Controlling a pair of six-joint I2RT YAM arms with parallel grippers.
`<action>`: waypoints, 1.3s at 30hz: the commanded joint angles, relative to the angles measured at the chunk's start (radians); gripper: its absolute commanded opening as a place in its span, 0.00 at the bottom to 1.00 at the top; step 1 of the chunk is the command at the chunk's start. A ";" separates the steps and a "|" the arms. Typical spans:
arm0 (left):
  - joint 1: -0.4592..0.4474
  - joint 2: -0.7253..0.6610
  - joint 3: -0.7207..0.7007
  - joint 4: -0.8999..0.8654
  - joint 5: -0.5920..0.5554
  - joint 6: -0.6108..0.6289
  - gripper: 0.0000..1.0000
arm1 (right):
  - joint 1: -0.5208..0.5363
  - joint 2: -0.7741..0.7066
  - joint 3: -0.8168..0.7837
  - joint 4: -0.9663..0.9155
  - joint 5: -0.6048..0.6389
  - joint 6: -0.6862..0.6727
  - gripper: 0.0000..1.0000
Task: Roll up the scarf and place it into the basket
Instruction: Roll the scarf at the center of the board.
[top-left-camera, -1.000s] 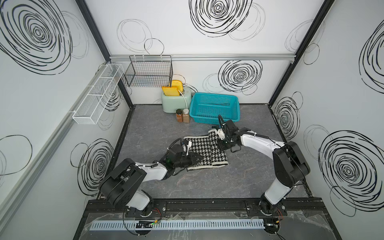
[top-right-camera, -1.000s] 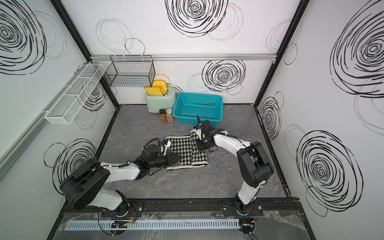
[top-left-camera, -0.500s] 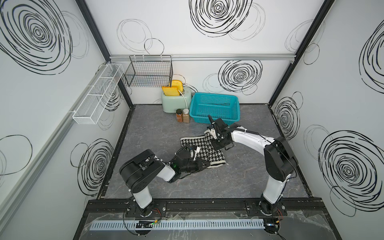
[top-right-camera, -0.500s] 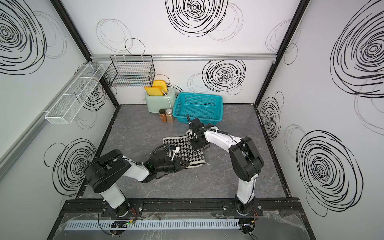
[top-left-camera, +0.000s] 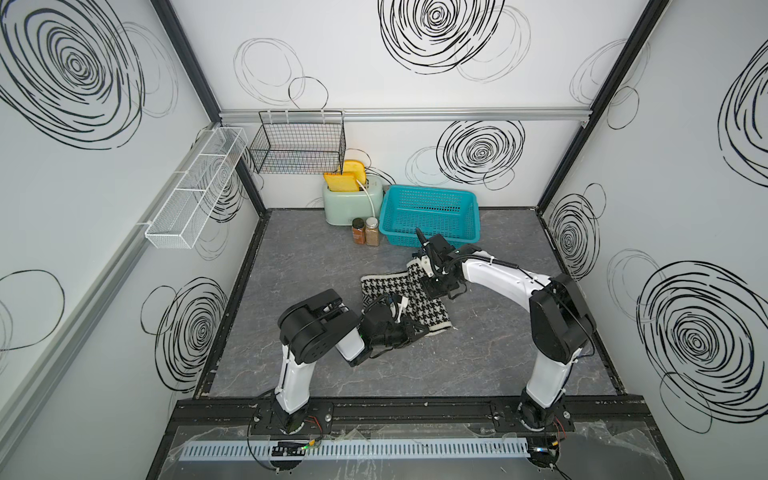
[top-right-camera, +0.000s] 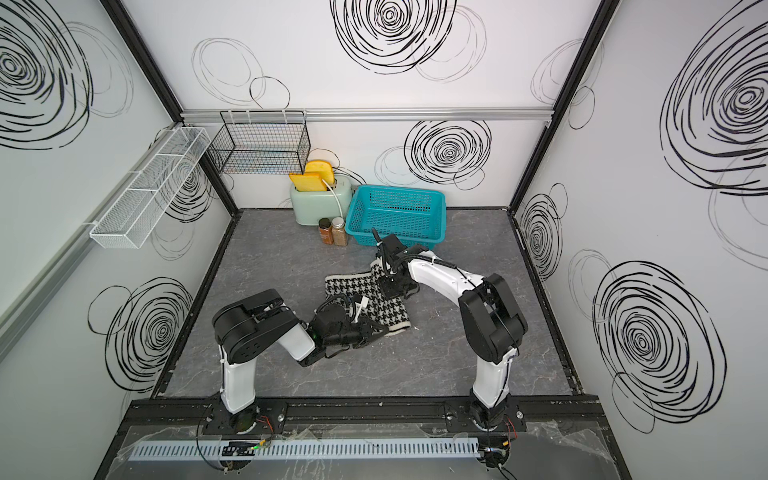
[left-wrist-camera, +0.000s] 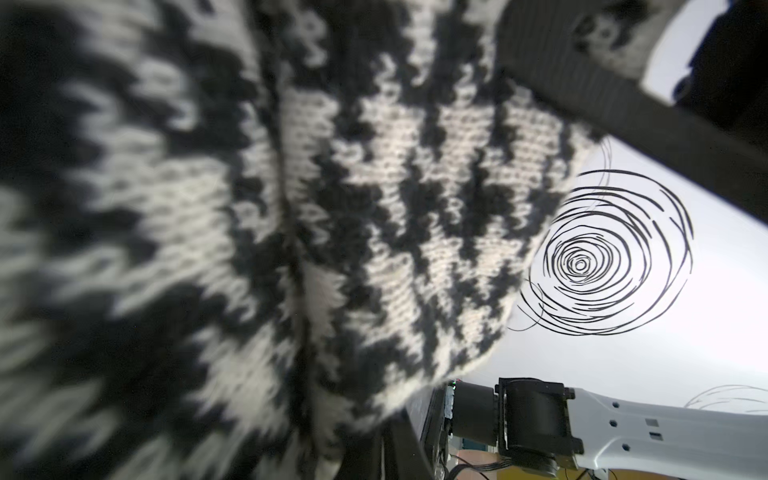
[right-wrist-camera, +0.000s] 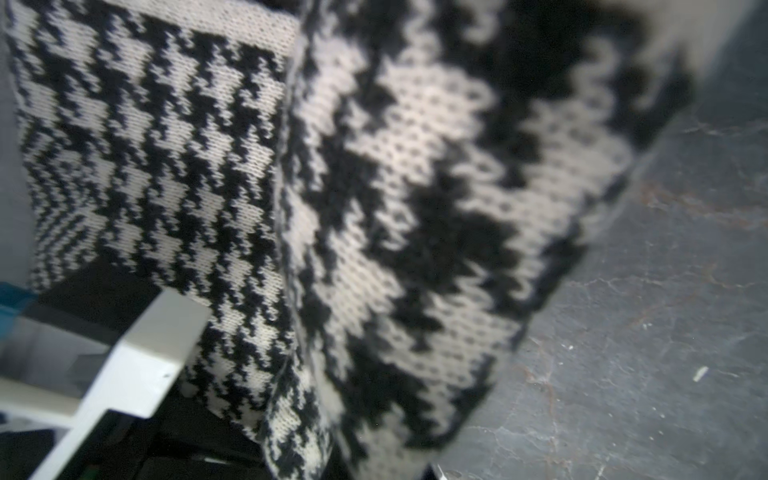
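The scarf (top-left-camera: 409, 301) (top-right-camera: 376, 301) lies folded on the grey floor, houndstooth side up, in both top views. My left gripper (top-left-camera: 410, 332) (top-right-camera: 371, 330) is low at its near edge and shut on the cloth there. My right gripper (top-left-camera: 432, 286) (top-right-camera: 390, 286) is shut on the far right end, which is raised and folded back. The scarf (left-wrist-camera: 374, 208) fills the left wrist view, and the scarf (right-wrist-camera: 374, 208) hides the jaws in the right wrist view too. The turquoise basket (top-left-camera: 457, 232) (top-right-camera: 415, 232) stands empty just behind the right gripper.
A mint toaster (top-left-camera: 351, 203) with yellow slices and two spice jars (top-left-camera: 365, 231) stand left of the basket. A black wire basket (top-left-camera: 299, 145) and a white mesh rack (top-left-camera: 195, 191) hang on the walls. Bare grey floor (top-left-camera: 519, 353) surrounds the scarf.
My left arm folded up, its gripper slid right along the scarf's near edge and shut on it. My right gripper carried the far end leftward, and the scarf bunched shorter.
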 joint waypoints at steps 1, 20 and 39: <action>-0.018 0.061 0.024 0.123 -0.017 -0.076 0.09 | 0.007 -0.043 0.021 -0.046 -0.080 0.040 0.00; 0.022 -0.346 -0.068 -0.204 -0.014 0.158 0.27 | -0.025 -0.042 -0.077 -0.034 0.207 -0.097 0.00; 0.108 -0.310 -0.128 -0.230 -0.042 0.205 0.20 | 0.012 0.055 0.086 -0.181 0.567 -0.269 0.00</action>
